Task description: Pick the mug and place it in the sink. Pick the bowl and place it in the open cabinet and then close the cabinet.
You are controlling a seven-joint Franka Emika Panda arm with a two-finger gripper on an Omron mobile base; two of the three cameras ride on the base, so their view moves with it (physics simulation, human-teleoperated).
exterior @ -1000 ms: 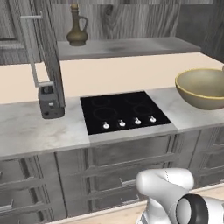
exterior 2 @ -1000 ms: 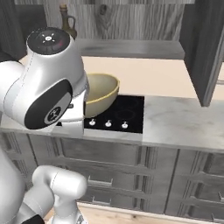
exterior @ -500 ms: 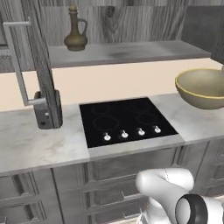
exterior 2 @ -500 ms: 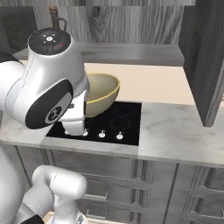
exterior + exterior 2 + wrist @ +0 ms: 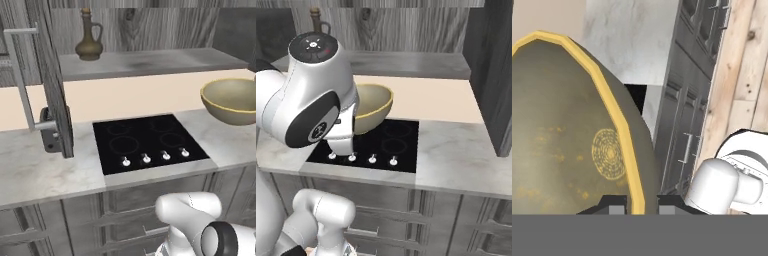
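Above the cooktop (image 5: pixel 147 142), the bowl (image 5: pixel 230 100) hangs clear of the desk (image 5: pixel 40 172), its rim pinched between the closed end effector (image 5: pixel 643 204) fingers. Both base cameras have swung since a second ago, bringing the open cabinet's shelf (image 5: pixel 150 62) nearer; the bowl's placing there seems next.

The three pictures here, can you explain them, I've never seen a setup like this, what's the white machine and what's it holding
It is a simulated kitchen. The white machine is a robot arm on a driving base. Two pictures come from cameras on that base, behind the arm to its left and right. The third looks along the gripper. Its fingers are closed on the rim of a tan bowl, held in the air above the counter, by a black cooktop. A brown jug stands on the open cabinet shelf.
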